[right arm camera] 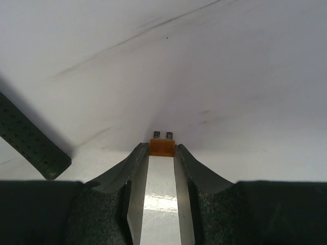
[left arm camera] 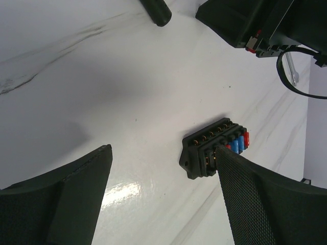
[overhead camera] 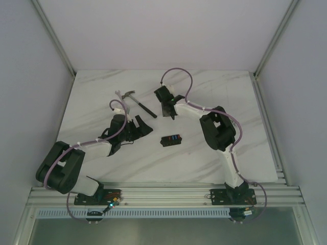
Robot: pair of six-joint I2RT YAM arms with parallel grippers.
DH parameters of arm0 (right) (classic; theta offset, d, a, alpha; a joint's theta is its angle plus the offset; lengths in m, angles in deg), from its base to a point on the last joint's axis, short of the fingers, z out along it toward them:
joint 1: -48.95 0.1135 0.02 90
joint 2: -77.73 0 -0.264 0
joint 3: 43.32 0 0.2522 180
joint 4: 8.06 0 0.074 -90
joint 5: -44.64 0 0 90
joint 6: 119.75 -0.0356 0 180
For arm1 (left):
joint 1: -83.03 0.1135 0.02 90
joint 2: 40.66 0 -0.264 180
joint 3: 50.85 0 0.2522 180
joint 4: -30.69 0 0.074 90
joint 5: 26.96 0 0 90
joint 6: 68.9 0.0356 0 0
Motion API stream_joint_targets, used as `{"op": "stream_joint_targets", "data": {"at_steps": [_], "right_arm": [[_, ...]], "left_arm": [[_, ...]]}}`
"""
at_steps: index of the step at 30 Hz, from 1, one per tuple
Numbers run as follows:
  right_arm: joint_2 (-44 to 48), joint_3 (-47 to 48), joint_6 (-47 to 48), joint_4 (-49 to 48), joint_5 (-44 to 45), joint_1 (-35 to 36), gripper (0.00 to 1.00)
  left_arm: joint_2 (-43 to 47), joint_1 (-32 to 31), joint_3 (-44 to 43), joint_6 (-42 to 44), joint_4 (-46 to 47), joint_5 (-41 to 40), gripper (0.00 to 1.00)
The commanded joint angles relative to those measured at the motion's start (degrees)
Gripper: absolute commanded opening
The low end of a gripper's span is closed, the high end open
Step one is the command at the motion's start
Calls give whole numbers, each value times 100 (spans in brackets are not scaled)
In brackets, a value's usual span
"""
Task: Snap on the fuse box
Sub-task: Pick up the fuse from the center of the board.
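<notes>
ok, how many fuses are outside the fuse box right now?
1: an orange fuse wedged between the tips of the right fingers, apart from the fuse box. Others may be hidden behind the arms.

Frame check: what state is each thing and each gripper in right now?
left gripper: wide open, empty.
right gripper: shut on the orange fuse.
orange fuse: pinched between the fingertips, prongs pointing away.
fuse box: lying flat on the table, ungripped, blue and red fuses seated.
hammer: lying on the table, untouched.
</notes>
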Motion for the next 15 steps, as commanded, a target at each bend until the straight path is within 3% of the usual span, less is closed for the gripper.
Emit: {"op": "stream_joint_targets", "data": {"at_steps": [1, 15], "right_arm": [[68, -256, 45, 279, 170, -42, 31], [1355, -1533, 1141, -176, -658, -42, 26]], "left_arm": [[96, 45, 37, -59, 58, 92, 91], [52, 177, -132, -180, 211, 457, 90]]}}
